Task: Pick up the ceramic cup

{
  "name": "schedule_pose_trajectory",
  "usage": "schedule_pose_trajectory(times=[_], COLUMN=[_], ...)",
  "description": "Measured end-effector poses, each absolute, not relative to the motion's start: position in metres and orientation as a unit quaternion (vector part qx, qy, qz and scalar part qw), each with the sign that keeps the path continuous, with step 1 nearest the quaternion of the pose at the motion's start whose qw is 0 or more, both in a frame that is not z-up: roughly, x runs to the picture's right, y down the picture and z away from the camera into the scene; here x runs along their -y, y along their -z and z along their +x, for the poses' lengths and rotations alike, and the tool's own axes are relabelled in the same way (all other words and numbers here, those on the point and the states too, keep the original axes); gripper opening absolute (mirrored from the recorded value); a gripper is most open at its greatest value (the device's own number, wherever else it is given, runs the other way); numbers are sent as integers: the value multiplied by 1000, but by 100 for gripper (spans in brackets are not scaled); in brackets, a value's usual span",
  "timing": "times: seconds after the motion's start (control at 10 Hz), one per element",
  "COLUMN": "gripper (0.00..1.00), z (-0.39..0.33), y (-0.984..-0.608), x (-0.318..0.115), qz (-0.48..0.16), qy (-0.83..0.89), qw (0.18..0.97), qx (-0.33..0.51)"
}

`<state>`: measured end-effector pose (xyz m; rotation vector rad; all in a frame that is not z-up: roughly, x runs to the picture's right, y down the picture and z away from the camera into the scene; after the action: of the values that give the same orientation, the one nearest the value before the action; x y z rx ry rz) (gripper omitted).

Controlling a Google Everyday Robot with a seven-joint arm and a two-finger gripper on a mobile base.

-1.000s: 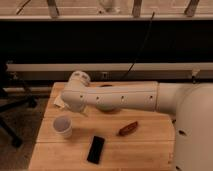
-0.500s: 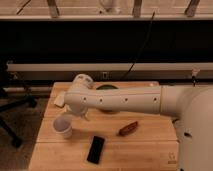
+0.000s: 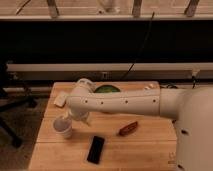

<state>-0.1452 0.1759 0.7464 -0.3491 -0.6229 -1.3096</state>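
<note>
I have the white arm (image 3: 120, 102) coming in from the right edge of the frame and stretching leftward across the wooden table (image 3: 145, 150). Its wrist bends down at the left end, and the gripper (image 3: 66, 121) sits in the lower left of the frame, right at the top of the ceramic cup (image 3: 64, 132). The cup stands upright on the left part of the table, close to the left edge, and the grey tip of the tool overlaps its rim from above. The tool is wide open, not closed on the cup, but from this angle I cannot tell whether it truly touches the rim.

Behind the arm, toward the middle of the frame, the green bowl (image 3: 107, 89) shows only its upper curve; the arm covers the rest. A flat white block (image 3: 59, 100) lies near the table's left edge, above the cup and apart from it. A black flat slab (image 3: 96, 149) rests on the near part of the table, to the right of the cup, and a small brown object (image 3: 128, 129) lies further right, below the arm. At the far left a dark office chair (image 3: 11, 117) stands on the floor.
</note>
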Motion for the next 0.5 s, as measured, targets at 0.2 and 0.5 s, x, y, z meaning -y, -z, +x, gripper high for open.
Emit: schedule_pose_trajectory(times=[0.2,0.5], gripper=[71,41], z=[-150,-160], y=[-750,-753], x=[-183,-189], qz=[-168,-173], qy=[603,615], qw=[727,714], qx=[282,286])
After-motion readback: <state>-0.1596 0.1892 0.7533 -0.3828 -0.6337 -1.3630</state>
